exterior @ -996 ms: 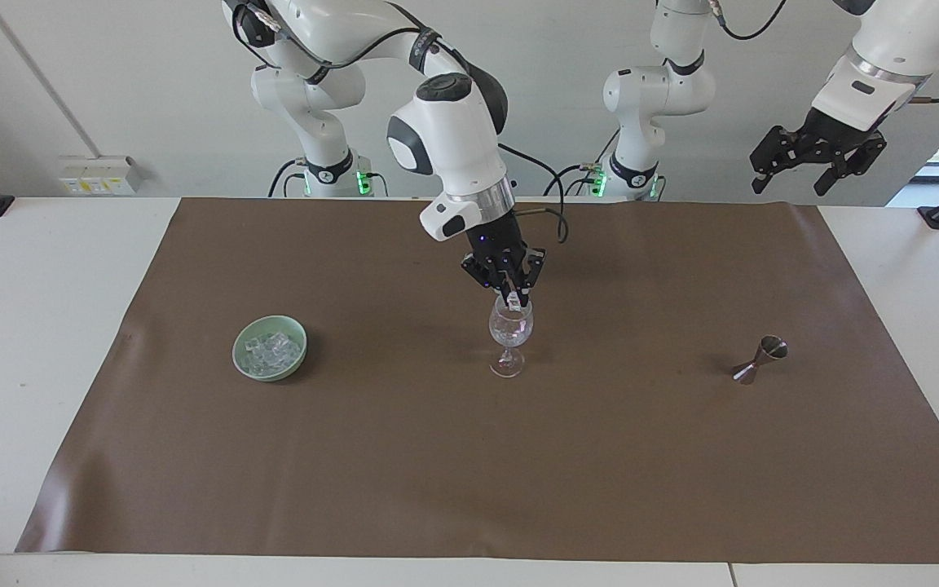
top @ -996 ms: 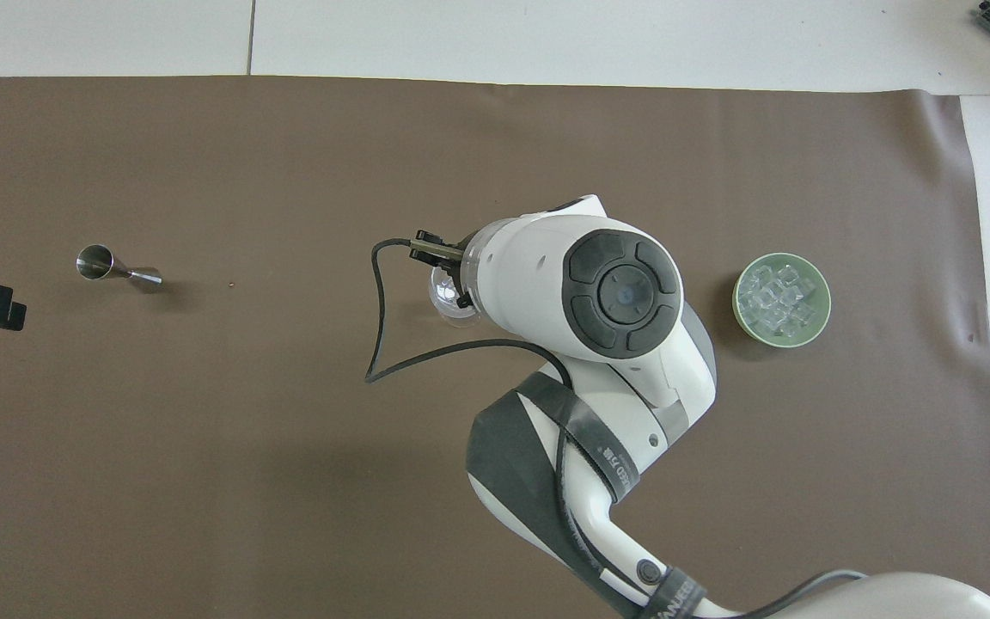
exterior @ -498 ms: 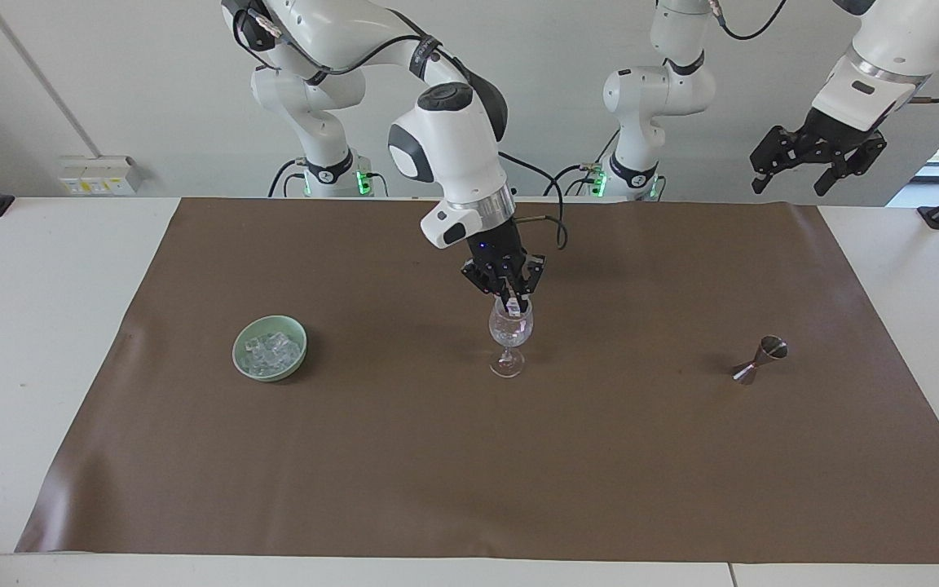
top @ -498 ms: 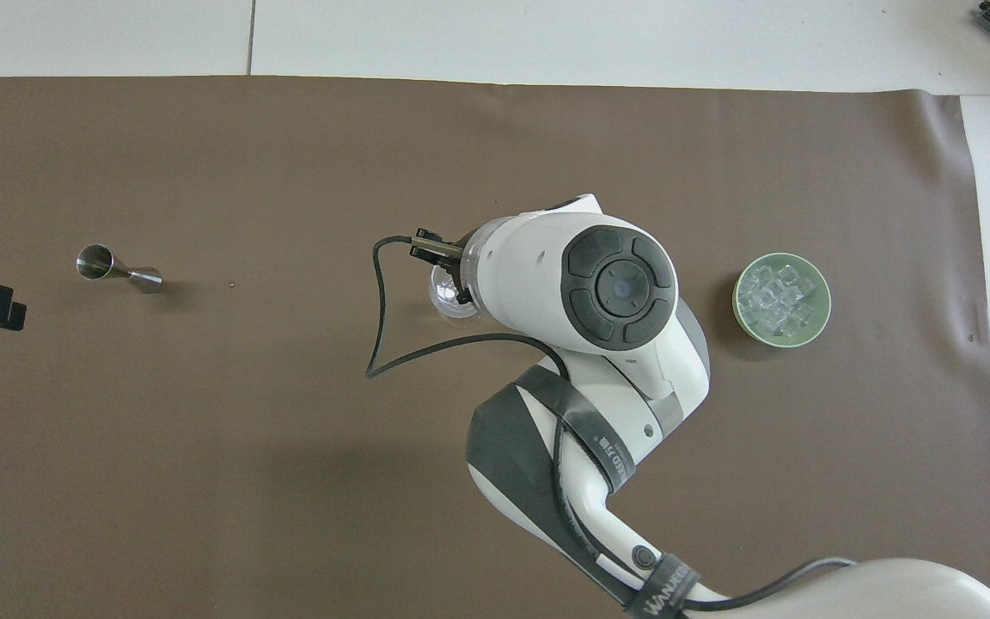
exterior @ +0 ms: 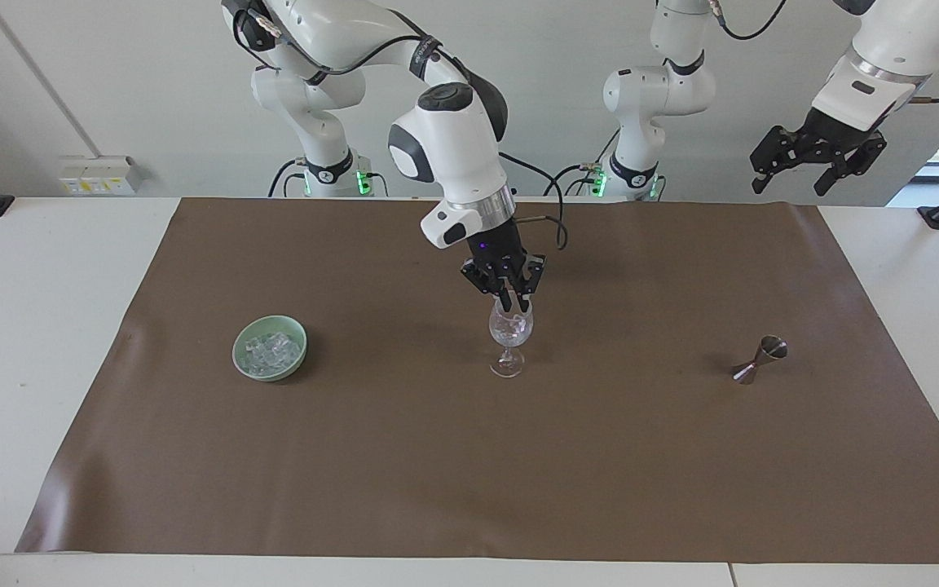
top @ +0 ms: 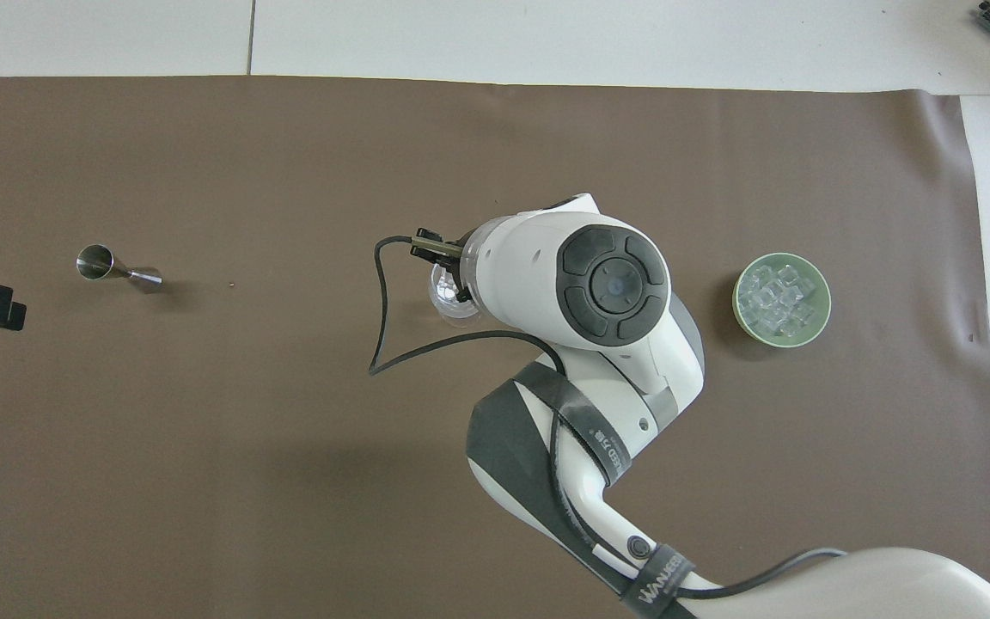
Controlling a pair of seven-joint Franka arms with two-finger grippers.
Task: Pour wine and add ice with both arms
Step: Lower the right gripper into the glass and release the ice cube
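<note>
Right claw [exterior: 513, 305] is poised directly over the clear stemmed wine glass [exterior: 510, 336], fingertips narrowly parted, nothing seen held; left claw [exterior: 817, 155] waits wide.

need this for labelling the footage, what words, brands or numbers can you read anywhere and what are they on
"WANEE...": white letters on the black strap around the right arm near the bottom of the overhead view; the end of the word runs out of sight.
Black strap higher on the same arm: white print, too small to read.
Bowl, glass, jigger, brown mat: no text.
</note>
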